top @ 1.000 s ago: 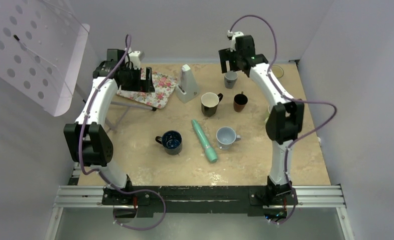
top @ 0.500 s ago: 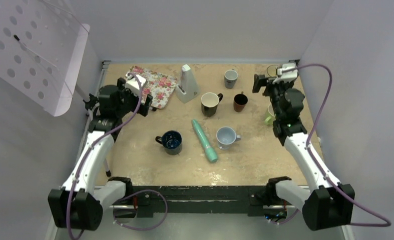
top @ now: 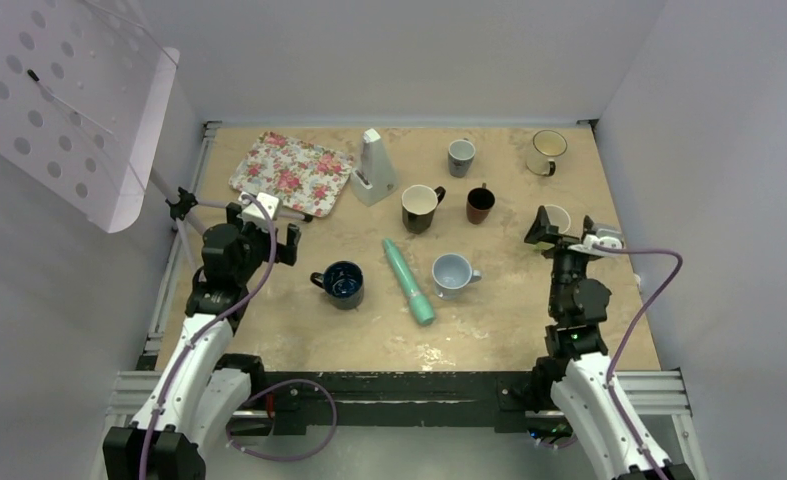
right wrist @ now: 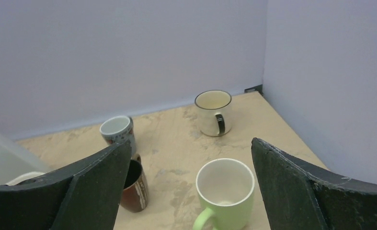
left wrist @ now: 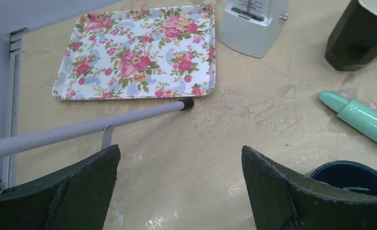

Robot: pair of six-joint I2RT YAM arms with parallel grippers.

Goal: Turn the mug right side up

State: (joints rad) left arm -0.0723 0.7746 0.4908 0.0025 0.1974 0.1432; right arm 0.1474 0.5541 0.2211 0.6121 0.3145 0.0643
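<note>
**All mugs mouth-up; both pincers idle and empty**

No mug is seen mouth-down. Seven are counted on the counter, each showing an open mouth, so the task is judged done. Which mug is meant cannot be told.

- Grey mug [top: 460, 157] and cream mug [top: 546, 151] are noted along the far edge, the cream one toward the far right corner.
- Green mug [right wrist: 224, 191] is noted by the right edge; the rest stand mid-counter.
- Left gripper [left wrist: 179, 160] is held wide open and empty near the left edge, close to the floral tray [left wrist: 138, 52].
- Right gripper [right wrist: 191, 143] is likewise spread wide and empty, over the green mug.

Handling, as judged: glazed ceramic, rigid, fairly heavy, slick, and easily chipped if dropped. A hold across the rim wall, one finger inside, is favoured. The handle is thought too narrow a purchase.
</note>
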